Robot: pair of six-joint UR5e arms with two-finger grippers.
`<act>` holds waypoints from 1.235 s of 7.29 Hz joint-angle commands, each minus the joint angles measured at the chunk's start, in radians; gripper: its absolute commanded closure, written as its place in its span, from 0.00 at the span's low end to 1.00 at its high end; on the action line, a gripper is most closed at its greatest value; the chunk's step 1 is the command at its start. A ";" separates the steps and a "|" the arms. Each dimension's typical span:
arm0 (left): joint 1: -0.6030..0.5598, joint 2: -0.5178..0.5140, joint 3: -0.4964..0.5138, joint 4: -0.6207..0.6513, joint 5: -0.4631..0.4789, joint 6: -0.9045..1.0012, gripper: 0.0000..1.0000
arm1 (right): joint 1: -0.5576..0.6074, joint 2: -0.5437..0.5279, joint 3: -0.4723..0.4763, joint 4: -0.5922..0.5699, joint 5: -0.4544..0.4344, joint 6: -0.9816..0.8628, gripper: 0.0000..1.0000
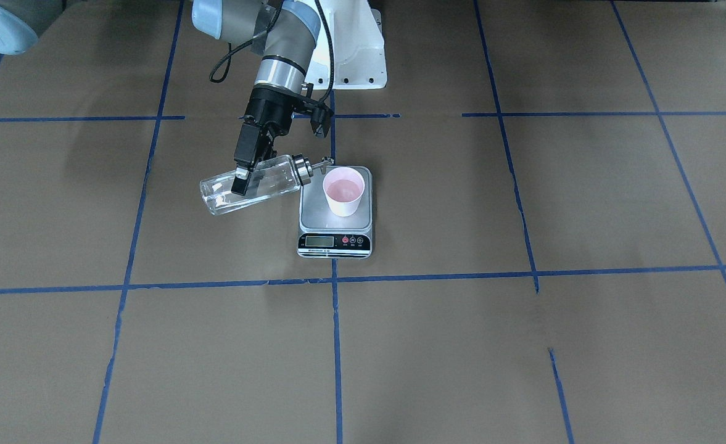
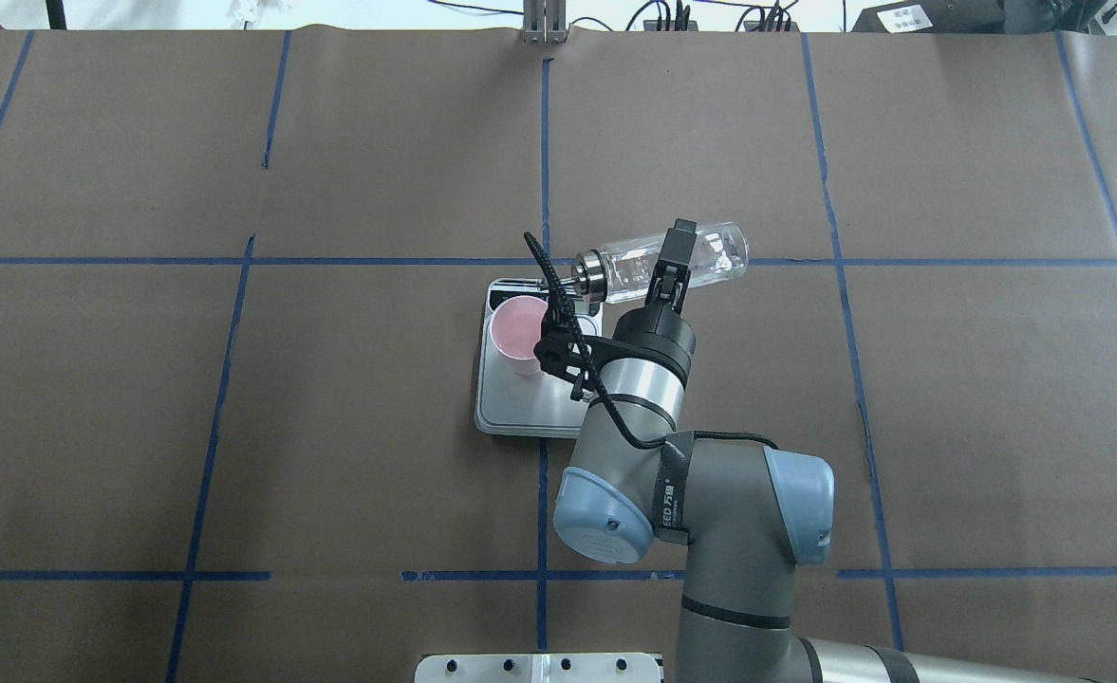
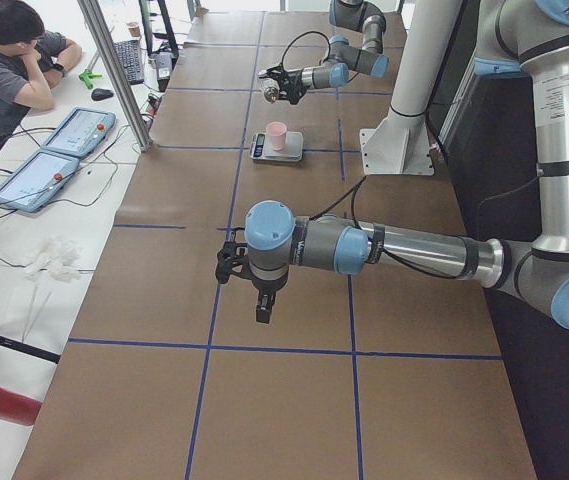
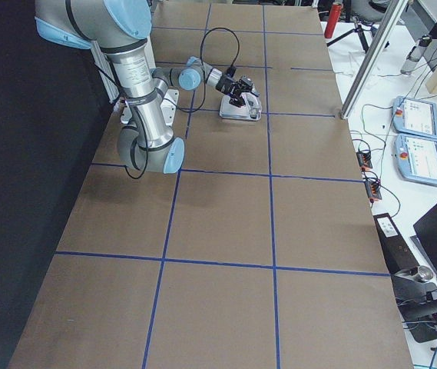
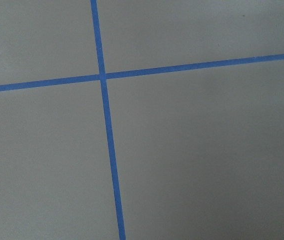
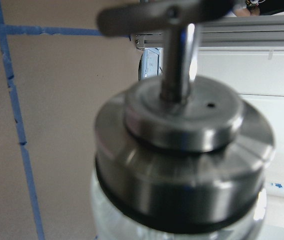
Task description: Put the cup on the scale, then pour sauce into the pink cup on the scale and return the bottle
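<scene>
Bottle (image 1: 271,179) clamped in right gripper (image 1: 245,179), tilted, spout just beside cup (image 1: 343,192) rim.

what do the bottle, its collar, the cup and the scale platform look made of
bottle: looks like clear glass, though clear plastic can't be excluded; the table shows through it.
collar: polished metal, with bright reflections.
cup: probably matte paper, pale pink, no shine.
scale platform: likely brushed steel, by its dull silver sheen.
</scene>
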 commanded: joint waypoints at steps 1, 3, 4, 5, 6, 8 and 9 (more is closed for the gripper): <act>0.000 0.002 0.001 0.001 0.000 0.000 0.00 | -0.001 0.022 -0.055 -0.006 -0.049 -0.102 1.00; 0.002 0.002 0.001 0.003 0.000 0.000 0.00 | -0.001 0.020 -0.055 -0.011 -0.101 -0.234 1.00; 0.000 0.002 0.001 0.003 0.000 0.000 0.00 | -0.001 0.011 -0.054 -0.012 -0.124 -0.294 1.00; 0.000 0.002 0.001 0.003 0.000 0.000 0.00 | -0.001 0.010 -0.055 -0.012 -0.147 -0.346 1.00; 0.000 0.002 0.001 0.003 0.000 0.000 0.00 | -0.001 0.005 -0.055 -0.012 -0.162 -0.368 1.00; 0.002 0.001 0.001 0.001 0.000 0.000 0.00 | -0.003 -0.009 -0.055 -0.012 -0.190 -0.418 1.00; 0.000 0.002 0.001 0.001 0.000 0.000 0.00 | -0.003 -0.007 -0.055 -0.012 -0.191 -0.417 1.00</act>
